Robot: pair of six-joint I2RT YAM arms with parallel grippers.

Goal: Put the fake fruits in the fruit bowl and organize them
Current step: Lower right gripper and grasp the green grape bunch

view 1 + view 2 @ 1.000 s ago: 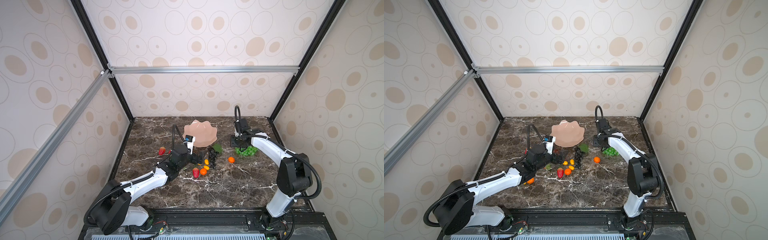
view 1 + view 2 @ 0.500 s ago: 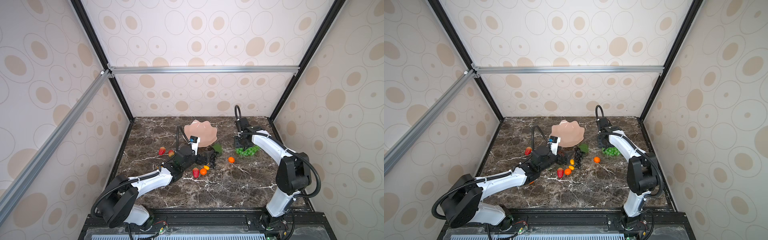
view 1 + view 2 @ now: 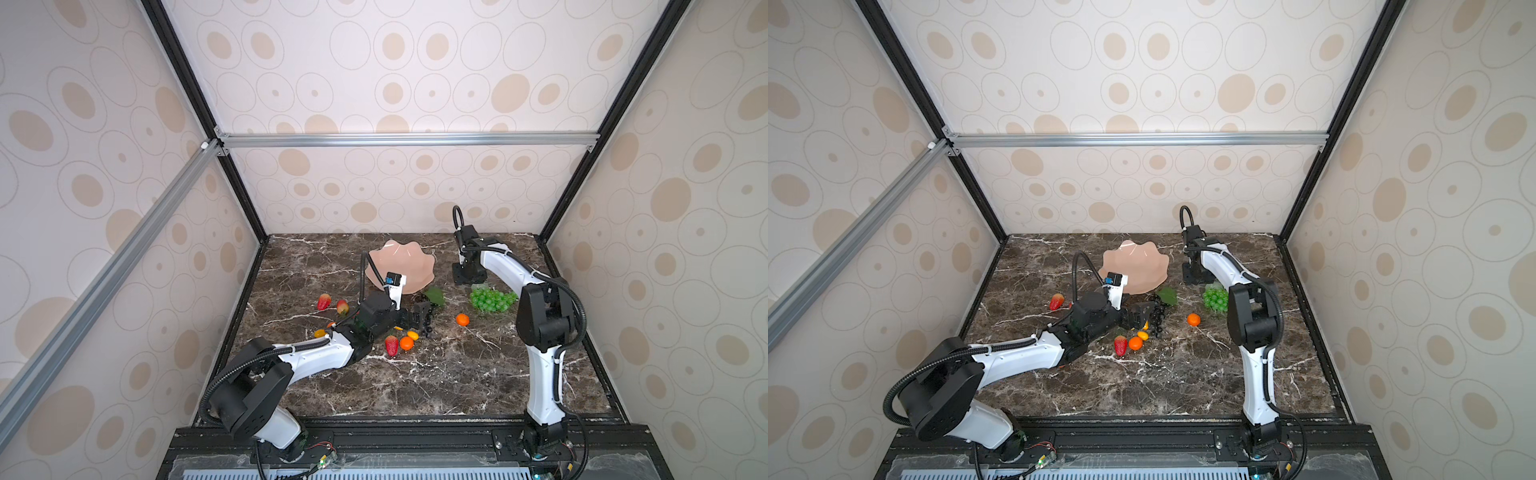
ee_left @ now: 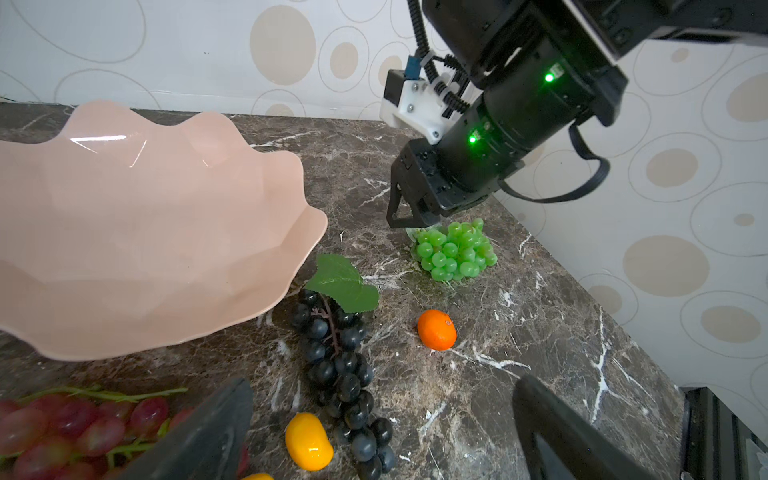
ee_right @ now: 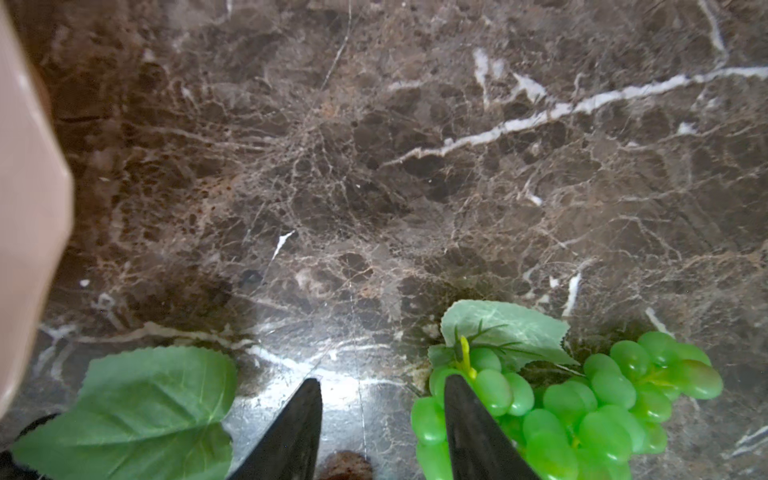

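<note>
On veined marble [image 3: 415, 386] sits a glossy, scalloped pink bowl [image 3: 409, 259].

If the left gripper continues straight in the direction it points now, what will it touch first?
Probably the black grape bunch: its tip lies straight ahead, beyond the open left gripper. The yellow oval fruit beside it is also close; height is unclear.

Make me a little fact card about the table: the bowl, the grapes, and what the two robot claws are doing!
Bowl: pale pink wavy-rimmed fruit bowl, empty
Black grapes: dark plastic bunch with green leaf, on the marble table beside the bowl
Green grapes: bright green plastic bunch, on the table
Left gripper: open, facing the black grapes
Right gripper: open, empty, beside the green grapes
</note>
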